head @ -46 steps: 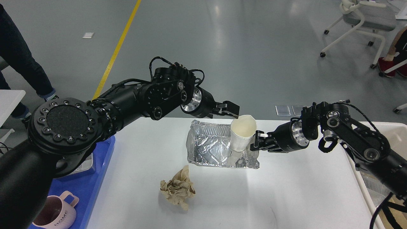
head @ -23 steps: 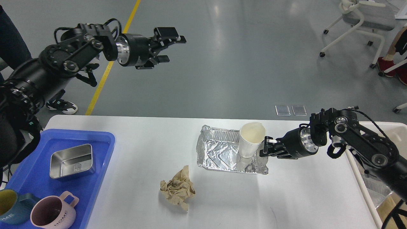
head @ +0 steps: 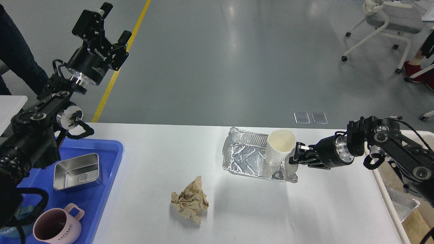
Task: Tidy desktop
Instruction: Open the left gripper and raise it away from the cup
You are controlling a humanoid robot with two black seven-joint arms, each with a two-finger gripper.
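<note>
Grey workshop floor stretches behind the desktop (head: 237,217), the broad white table that fills the near half of the view, with a blue tray (head: 112,152) along its left edge and a pale bin (head: 385,189) at its right. Above the white surface the right gripper holds a crumpled foil tray (head: 251,159), toward the right, a white paper cup (head: 278,147) standing tilted in it, and a wad of brown paper (head: 190,200) lies well apart on the table, nearer the front. From where I stand the right gripper (head: 295,156) seems pinched on the foil's right rim, just beside the cup, though I cannot tell for sure. My worry is the cup: thin foil buckles, and any pull toward the bin could tip it out. The left gripper (head: 110,22) hangs high over the floor, fingers spread, holding nothing, too far off to steady anything
</note>
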